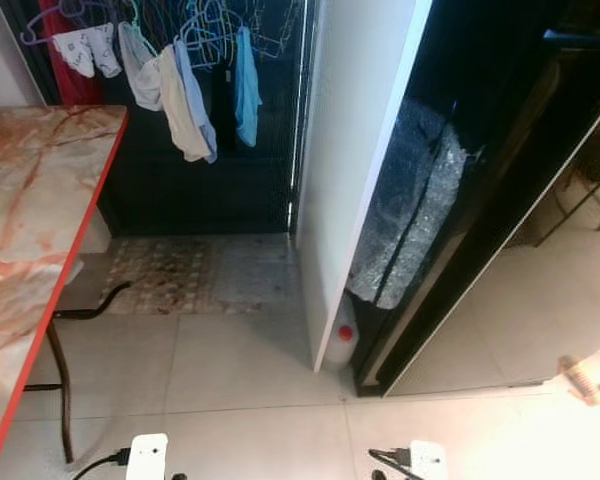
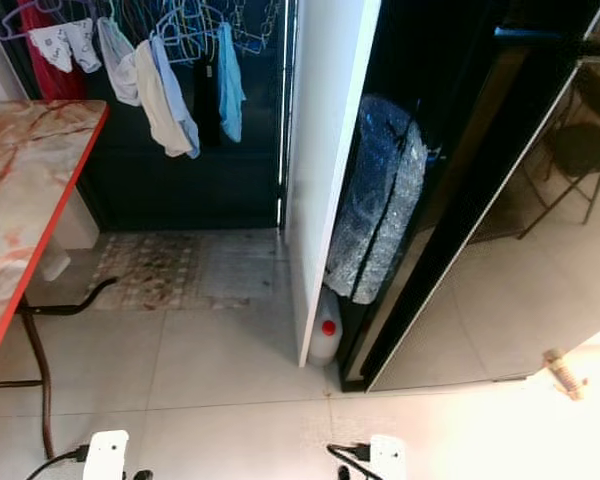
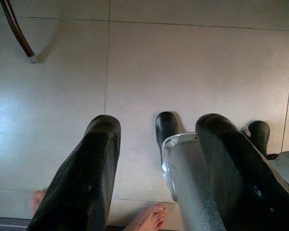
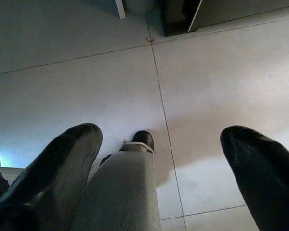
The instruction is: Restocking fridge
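Fridge (image 1: 460, 200) right of centre, door shut. You hang both arms idle: left gripper (image 3: 159, 178) and right gripper (image 4: 159, 173) jaws apart, empty, over floor (image 1: 240, 370).

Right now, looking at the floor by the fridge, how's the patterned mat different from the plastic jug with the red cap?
The patterned mat lies flat on the tiles, while the plastic jug stands upright. The mat is speckled brown and grey; the jug is pale and translucent with a red cap. The mat sits out in front of the dark doorway, whereas the jug is tucked against the foot of the white panel. Both rest on the tiled floor.
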Tool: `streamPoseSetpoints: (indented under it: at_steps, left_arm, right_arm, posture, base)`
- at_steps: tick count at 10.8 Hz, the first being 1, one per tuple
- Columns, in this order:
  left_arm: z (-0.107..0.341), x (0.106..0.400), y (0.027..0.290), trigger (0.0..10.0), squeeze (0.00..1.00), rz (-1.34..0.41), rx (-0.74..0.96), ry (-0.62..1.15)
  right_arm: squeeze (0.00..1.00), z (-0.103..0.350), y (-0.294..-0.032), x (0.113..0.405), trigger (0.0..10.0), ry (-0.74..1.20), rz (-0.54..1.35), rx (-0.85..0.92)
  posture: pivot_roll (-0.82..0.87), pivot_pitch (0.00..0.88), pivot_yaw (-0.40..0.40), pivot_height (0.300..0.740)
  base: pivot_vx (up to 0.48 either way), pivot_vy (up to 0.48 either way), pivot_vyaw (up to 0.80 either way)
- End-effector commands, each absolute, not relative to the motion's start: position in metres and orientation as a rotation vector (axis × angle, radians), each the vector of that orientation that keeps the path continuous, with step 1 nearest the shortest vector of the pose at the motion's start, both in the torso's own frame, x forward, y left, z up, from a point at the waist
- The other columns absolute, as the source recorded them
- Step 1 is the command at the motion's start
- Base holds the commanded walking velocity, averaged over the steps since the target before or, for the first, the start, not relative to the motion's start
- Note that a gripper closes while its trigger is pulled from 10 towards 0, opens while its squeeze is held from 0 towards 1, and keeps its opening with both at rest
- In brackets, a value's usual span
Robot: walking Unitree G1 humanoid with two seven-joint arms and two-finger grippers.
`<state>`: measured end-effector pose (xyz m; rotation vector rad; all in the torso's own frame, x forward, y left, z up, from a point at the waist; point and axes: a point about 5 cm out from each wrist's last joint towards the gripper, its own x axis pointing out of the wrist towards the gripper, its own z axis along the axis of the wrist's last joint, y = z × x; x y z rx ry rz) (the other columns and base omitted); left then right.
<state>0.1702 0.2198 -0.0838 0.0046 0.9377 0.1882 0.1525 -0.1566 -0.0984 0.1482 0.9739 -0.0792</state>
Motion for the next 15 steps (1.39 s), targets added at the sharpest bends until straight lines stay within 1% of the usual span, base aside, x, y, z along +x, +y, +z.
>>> streamPoseSetpoints:
  at_steps: [1,3,6,13,15]
  left_arm:
    - [-0.0856,0.1646,0.2241,10.0,0.0,0.213,-0.018,0.957]
    - [-0.0855,0.1648,0.2251,10.0,0.0,0.199,-0.008,0.965]
    - [-0.086,0.1644,0.2231,10.0,0.0,0.214,-0.008,0.962]
    - [-0.0887,0.1581,0.2229,10.0,0.0,0.193,0.004,0.983]
    - [-0.0887,0.1585,0.222,10.0,0.0,0.193,0.001,0.979]
  right_arm:
    - [0.0,-0.1002,-0.1555,0.1483,10.0,0.991,-0.093,0.152]
    - [0.0,-0.0996,-0.1549,0.1492,10.0,0.974,-0.118,0.164]
    - [0.0,-0.1006,-0.1572,0.1478,10.0,1.0,-0.098,0.141]
    - [0.0,-0.1029,-0.1576,0.1414,10.0,1.019,-0.09,0.116]
    - [0.0,-0.103,-0.1589,0.1412,10.0,1.022,-0.095,0.111]
  posture:
    - [-0.07,0.014,-0.065,0.74]
    - [-0.11,0.01,-0.041,0.74]
    - [-0.09,0.003,-0.05,0.74]
    - [-0.08,0.0,-0.052,0.74]
    - [-0.07,0.0,-0.066,0.74]
  base:
    - [0.0,0.0,0.0]
    - [0.0,0.0,0.0]
    - [0.0,0.0,0.0]
    - [0.0,0.0,0.8]
    - [0.0,0.0,0.8]
